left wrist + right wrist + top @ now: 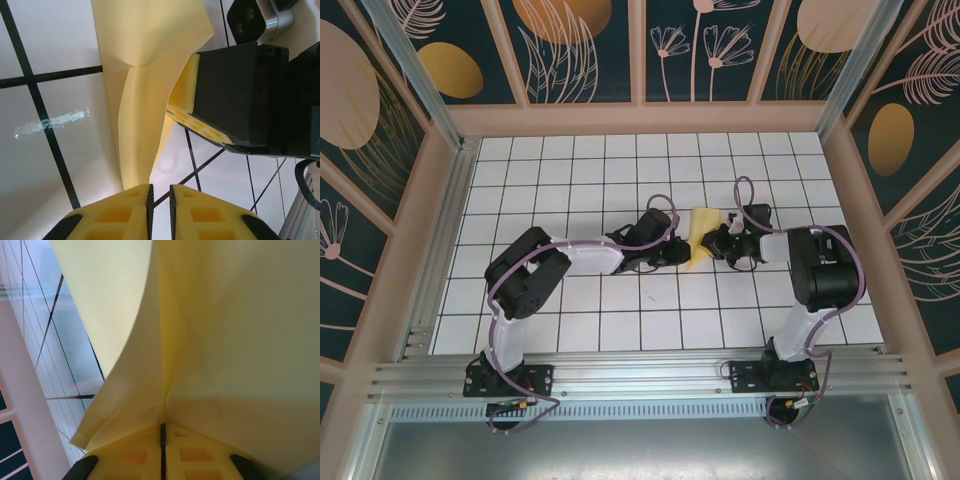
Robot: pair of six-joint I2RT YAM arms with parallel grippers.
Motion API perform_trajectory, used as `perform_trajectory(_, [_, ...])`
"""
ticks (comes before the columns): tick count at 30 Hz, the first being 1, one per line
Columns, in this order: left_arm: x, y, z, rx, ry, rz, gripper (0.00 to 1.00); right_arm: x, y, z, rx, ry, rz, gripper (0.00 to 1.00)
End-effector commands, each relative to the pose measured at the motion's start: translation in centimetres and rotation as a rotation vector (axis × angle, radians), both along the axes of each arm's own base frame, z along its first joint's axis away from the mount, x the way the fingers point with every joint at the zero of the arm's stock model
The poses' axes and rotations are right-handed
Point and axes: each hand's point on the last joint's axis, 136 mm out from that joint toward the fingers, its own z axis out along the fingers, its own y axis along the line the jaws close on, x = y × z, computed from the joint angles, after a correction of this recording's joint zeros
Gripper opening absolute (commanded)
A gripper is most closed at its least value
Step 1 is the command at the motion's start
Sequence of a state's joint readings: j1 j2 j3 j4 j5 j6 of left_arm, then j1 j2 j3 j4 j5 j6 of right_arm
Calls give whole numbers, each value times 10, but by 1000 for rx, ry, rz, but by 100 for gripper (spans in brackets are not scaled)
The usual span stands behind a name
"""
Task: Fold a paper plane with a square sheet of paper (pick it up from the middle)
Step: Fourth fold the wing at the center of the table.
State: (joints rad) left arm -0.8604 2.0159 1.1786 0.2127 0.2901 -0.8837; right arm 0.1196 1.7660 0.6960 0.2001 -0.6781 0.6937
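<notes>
The square sheet of paper (703, 238), pale yellow and folded along a crease, stands off the white grid table between the two grippers. My right gripper (715, 244) is shut on it. In the right wrist view the paper (225, 340) fans up from the closed jaws (162, 429), its crease running into the seam. My left gripper (684, 250) sits just left of the paper. In the left wrist view its jaws (160, 192) stand a narrow slit apart with bare table showing through. The paper's lower edge (142, 100) ends beside the left fingertip. The right gripper's yellow finger (186, 117) presses the sheet from the right.
The white grid table (570, 180) is walled by a pale wooden frame (640, 118) on three sides. An aluminium rail (640, 372) carrying both arm bases runs along the near edge. The arms meet at mid-table.
</notes>
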Motion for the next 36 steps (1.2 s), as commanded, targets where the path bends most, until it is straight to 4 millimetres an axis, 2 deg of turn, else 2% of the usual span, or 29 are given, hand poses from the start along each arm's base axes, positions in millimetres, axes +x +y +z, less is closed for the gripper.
perform_trajectory(1, [-1, -10, -7, -10, -27, -60, 23, -13, -11, -14, -71, 31, -24, 10])
perform_trajectory(5, [1, -19, -2, -35, -60, -97, 28, -12, -9, -2, -58, -7, -14, 9])
perform_trajectory(7, [4, -22, -3, -33, -72, -104, 29, -11, -6, 7, -36, -36, 0, 5])
perform_trajectory(11, [9, -24, -3, -25, -94, -107, 29, -8, -3, 36, -14, -122, 13, 1])
perform_trajectory(14, [13, -23, 1, -12, -122, -100, 29, -7, -14, 51, -75, -148, -30, 2])
perform_trajectory(19, [20, -18, -1, 47, -175, -93, 31, -9, -43, 36, -232, -68, -125, 3])
perform_trajectory(26, [17, -22, -12, 139, -206, -127, 36, -4, -35, 25, -188, -42, -107, 4])
perform_trajectory(30, [20, -21, -25, 182, -192, -126, 37, -4, -34, 25, -174, -43, -105, 4])
perform_trajectory(33, [21, -23, -31, 195, -179, -132, 37, -4, -34, 26, -176, -48, -102, 5])
perform_trajectory(36, [21, -27, -33, 189, -174, -143, 32, -5, -34, 27, -177, -52, -101, 5])
